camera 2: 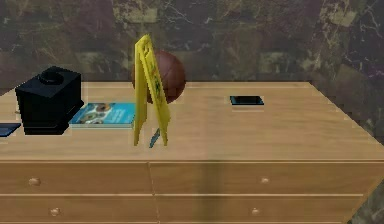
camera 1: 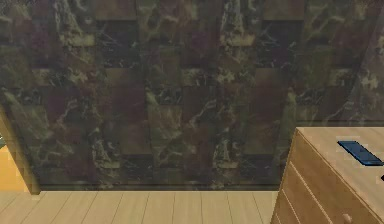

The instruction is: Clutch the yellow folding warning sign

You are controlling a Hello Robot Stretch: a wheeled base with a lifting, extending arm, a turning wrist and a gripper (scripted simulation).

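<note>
Surface (camera 2: 300,130) is the light wood top of a drawer chest; two drawer rows (camera 2: 210,180) with small knobs face the arm side view; the state of the jaws cannot be told. Nearest the front edge, left of centre, the yellow folding warning sign (camera 2: 145,70) is upright, legs splayed; whether its feet touch the surface cannot be told. Toward the left edge sit a black box (camera 2: 48,98) and, just beside it, a flat blue-covered book (camera 2: 103,115); behind the sign is a brown ball (camera 2: 175,78); right of it, near the rear edge, lies a dark flat device (camera 2: 246,100); a dark marbled wall (camera 1: 180,90) stands beyond.
</note>
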